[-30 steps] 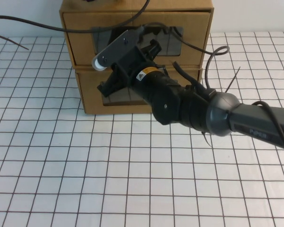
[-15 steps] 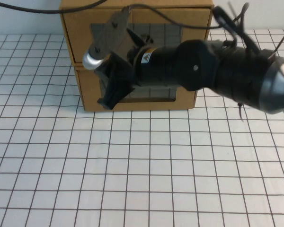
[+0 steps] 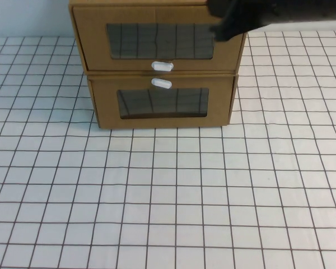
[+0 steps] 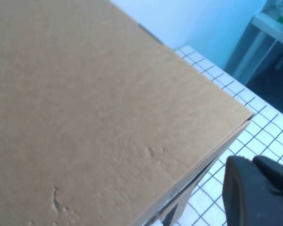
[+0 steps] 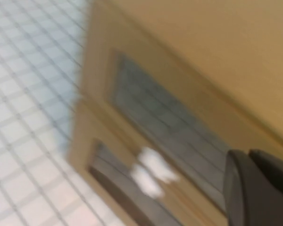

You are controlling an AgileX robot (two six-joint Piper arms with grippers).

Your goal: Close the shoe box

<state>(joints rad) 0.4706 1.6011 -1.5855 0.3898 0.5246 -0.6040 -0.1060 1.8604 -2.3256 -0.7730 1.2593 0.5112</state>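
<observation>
The shoe box [image 3: 159,39] is the upper of two stacked brown boxes, with its white pull tab [image 3: 162,66] just below its window. Its drawer front sits flush with the box face. It also shows blurred in the right wrist view [image 5: 170,117]. My right arm [image 3: 252,17] is a dark blur at the top right, above the box's right corner. My right gripper [image 5: 247,157] is shut and empty, apart from the box. My left gripper [image 4: 250,162] is shut and empty just off a corner of the brown box top [image 4: 94,108]; it is out of the high view.
The like lower box [image 3: 162,103] has its tab [image 3: 161,84] above its window and carries the shoe box. Both stand at the far middle of a white gridded table [image 3: 168,196].
My right arm has lifted from in front of the two boxes and swung up to the top right. Both box fronts are now uncovered, except for the upper one's top right corner.
</observation>
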